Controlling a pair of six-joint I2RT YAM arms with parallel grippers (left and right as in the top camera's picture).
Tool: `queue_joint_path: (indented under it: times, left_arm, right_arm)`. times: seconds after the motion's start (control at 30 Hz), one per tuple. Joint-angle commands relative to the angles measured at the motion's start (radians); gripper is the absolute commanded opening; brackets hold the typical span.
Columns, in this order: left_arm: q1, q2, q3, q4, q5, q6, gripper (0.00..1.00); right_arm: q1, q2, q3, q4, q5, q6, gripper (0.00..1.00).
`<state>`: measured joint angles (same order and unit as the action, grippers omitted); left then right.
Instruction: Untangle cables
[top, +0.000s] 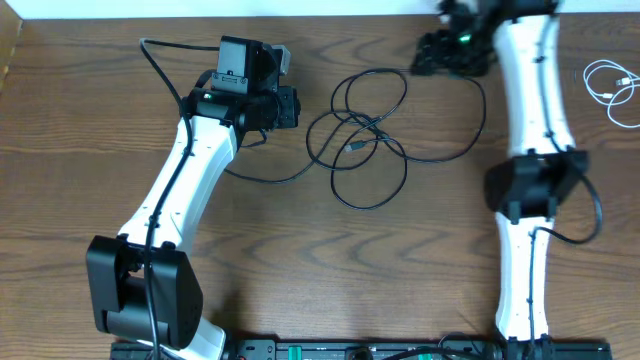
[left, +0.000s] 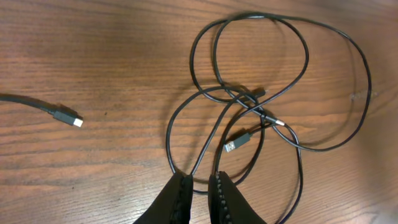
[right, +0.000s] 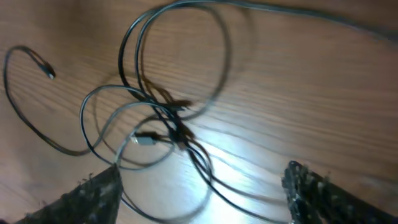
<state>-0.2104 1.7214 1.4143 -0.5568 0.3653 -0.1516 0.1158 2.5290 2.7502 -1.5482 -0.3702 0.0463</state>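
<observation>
The black cable (top: 362, 128) lies in a tangle of overlapping loops on the wooden table (top: 90, 120), its knot (left: 249, 102) and USB plug (left: 233, 144) in the middle. One free end (left: 68, 119) lies off to the left. My left gripper (top: 298, 107) sits at the tangle's left edge. In its wrist view the left gripper (left: 202, 180) stands barely open; a strand crosses behind the narrow gap, not clamped. My right gripper (top: 425, 58) hovers at the tangle's far right, wide open (right: 202, 186) and empty, above the blurred loops (right: 165, 118). The white cable (top: 608, 88) lies coiled apart at the far right.
Both white arms reach in from the front edge, the right arm (top: 535, 90) standing between the tangle and the white cable. A thick black robot wire (top: 155, 65) arcs beside the left arm. Bare wood stretches in front of the tangle.
</observation>
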Motion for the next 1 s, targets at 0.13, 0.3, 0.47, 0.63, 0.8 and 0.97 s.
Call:
queue_joint_path:
  times: [0.13,0.3,0.47,0.63,0.8,0.97]
  left_arm:
    - [0.001,-0.010,0.013,-0.004,0.009,0.020,0.17]
    - [0.001,-0.010,0.013,-0.003,0.008,0.020,0.17]
    - [0.001,-0.010,0.013,-0.003,0.008,0.020,0.17]
    - [0.001,-0.010,0.013,-0.003,0.008,0.020,0.17]
    - [0.001,-0.010,0.013,-0.003,0.008,0.020,0.17]
    - [0.001,-0.010,0.013,-0.009,0.009,0.020,0.17]
  right_arm:
    - [0.092,0.156,-0.004,0.050,0.082,0.212,0.67]
    - [0.117,0.222,-0.004,0.095,0.095,0.239,0.58]
    - [0.125,0.270,-0.004,0.143,0.094,0.245,0.49]
    - [0.140,0.275,-0.006,0.183,0.094,0.245,0.32]
    - [0.159,0.275,-0.006,0.193,0.094,0.245,0.01]
    - [0.160,0.213,-0.001,0.150,0.037,0.148,0.01]
